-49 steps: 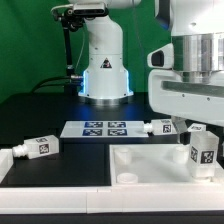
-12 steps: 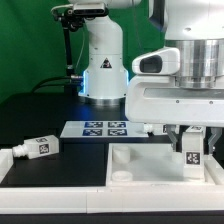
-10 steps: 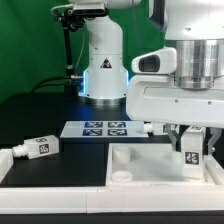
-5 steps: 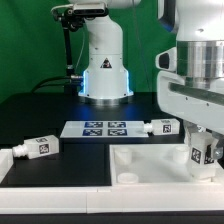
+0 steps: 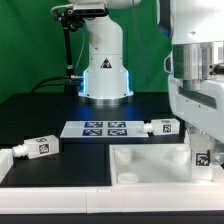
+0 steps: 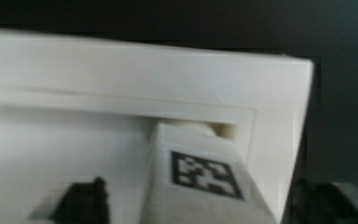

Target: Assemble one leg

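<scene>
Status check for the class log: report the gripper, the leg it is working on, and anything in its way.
Gripper straddling the leg, grip not confirmed. Leg upright at the corner of the white frame. Two spare legs lie clear on the table.

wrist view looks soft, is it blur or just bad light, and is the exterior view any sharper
Wrist view: blurred throughout; the leg tag is slightly soft but readable, the fingers dark and shapeless. Exterior view: sharper, evenly lit; tags on the marker board read clearly, though the nearby arm at the exterior view's right is soft.

white glossy arm point(image 5: 200, 80), rounded casings, grey joint seam; black fingertips point(image 6: 91, 197) blurred in wrist view.
</scene>
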